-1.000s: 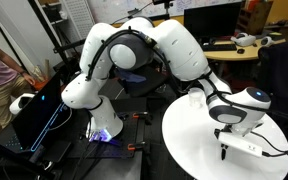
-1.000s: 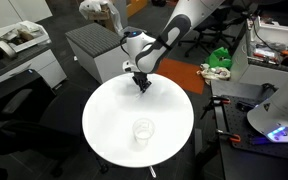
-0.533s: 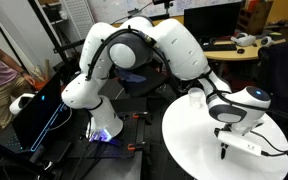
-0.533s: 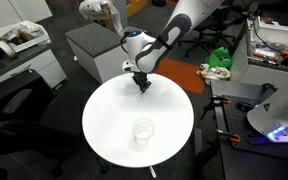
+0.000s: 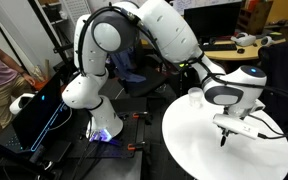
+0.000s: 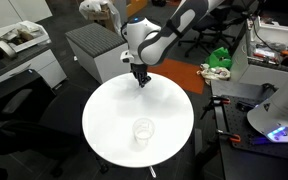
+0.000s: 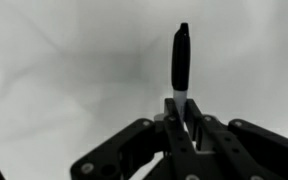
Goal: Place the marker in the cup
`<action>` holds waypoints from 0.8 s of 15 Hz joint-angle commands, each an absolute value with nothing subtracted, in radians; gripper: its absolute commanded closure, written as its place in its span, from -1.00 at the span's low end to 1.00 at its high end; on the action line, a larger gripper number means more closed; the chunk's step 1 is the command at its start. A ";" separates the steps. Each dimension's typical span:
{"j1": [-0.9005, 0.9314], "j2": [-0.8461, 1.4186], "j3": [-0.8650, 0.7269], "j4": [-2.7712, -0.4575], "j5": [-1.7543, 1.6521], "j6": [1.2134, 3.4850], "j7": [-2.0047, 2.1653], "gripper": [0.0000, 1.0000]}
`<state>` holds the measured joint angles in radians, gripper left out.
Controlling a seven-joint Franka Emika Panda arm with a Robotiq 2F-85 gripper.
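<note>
The slim, dark, stick-shaped marker (image 7: pixel 181 60) is held at one end between the black, angular jaws, which are closed almost fully around its thin barrel. In the wrist view its smooth, round-tipped body is seen projecting beyond them over a matte white surface. In both exterior views the marker is carried roughly level, free end out to the side, above one edge of the round, smooth white worktop (image 6: pixel 109 120). It appears to be well clear of the surface, though this cannot be settled at such a small size. The small cylindrical cup of translucent whitish plastic or glass (image 6: pixel 142 130) stands upright on the worktop towards the opposite rim, well apart from the marker.
</note>
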<state>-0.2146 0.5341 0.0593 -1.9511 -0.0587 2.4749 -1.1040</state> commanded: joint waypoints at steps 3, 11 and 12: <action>-0.130 0.372 0.025 -2.060 -0.128 2.472 -0.972 0.93; -0.016 0.300 0.019 -2.060 -0.324 2.435 -0.774 0.93; -0.002 0.301 0.021 -2.052 -0.343 2.425 -0.750 0.93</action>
